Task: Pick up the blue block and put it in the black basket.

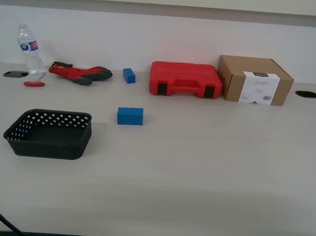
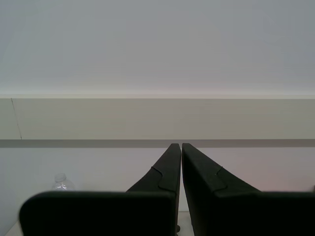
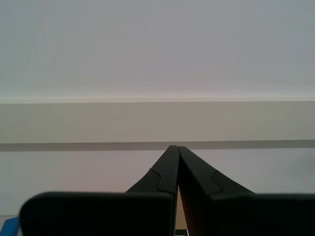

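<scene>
Nowhere was writing legible; both pincers point(image 2: 179, 145) point(image 3: 174, 147) were closed empty, the blue block point(image 1: 130, 116) just beside the black basket point(image 1: 48, 134) on the open desk point(image 1: 209, 166).

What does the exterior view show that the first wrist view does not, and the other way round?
Only the exterior view shows the blue block, the black basket toward that view's left of it, the smaller blue block, the red case, the cardboard box, the red glove and the table.

Only the first wrist view shows my first hand, fingertips closed together, holding nothing, aimed at the wall.

Both show the water bottle, just its top in the wrist view, and the pale wall.
</scene>
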### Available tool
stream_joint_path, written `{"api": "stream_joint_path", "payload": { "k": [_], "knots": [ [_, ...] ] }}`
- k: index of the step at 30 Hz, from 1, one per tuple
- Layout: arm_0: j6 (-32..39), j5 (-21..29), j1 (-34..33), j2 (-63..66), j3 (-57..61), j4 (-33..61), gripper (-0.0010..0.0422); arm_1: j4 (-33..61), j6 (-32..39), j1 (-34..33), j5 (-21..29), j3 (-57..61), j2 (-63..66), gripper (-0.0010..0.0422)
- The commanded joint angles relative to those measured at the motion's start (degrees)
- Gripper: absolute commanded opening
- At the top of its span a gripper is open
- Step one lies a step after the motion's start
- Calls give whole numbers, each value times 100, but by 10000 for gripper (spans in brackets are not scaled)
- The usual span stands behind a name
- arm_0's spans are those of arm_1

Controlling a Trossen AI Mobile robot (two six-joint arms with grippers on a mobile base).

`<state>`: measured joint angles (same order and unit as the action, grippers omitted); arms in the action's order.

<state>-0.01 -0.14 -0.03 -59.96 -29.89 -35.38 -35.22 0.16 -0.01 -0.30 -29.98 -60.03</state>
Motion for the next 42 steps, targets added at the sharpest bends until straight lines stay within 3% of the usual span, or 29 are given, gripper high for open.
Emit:
{"api": "stream_joint_path", "payload": {
  "k": [1, 42],
  "knots": [
    [0, 2, 4, -2, -7, -15, 0, -20, 0, -2, 11, 0, 0, 0],
    [0, 2, 2, -2, -7, -15, 0, -11, 52, -2, -70, -72, 0, 0]
  ]
}}
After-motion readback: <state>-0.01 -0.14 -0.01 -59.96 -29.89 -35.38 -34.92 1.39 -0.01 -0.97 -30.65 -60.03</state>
